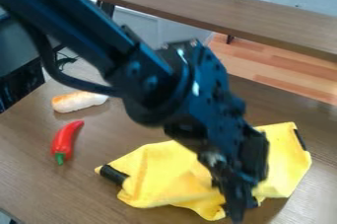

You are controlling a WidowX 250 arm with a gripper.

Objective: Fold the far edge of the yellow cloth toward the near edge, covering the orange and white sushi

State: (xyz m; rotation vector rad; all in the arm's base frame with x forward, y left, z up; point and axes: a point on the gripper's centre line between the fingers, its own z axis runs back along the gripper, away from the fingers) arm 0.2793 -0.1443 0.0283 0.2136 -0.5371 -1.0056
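Observation:
The black gripper (238, 210) hangs at the lower right, over the front part of a crumpled yellow cloth (171, 173), and hides some of it. Black pieces show at the cloth's left end and at its upper right corner. To the left of the cloth lies a red chili pepper (64, 141) with its green stem toward the front. Behind the pepper is a white and orange-brown roll-shaped thing (79, 101). Whether the gripper touches or holds the cloth I cannot tell.
All of this lies on a brown wooden table (39, 188). The arm crosses from the upper left over the middle. A second brown tabletop (217, 13) stands behind, with wooden floor between. Dark objects and a cable are at the left edge.

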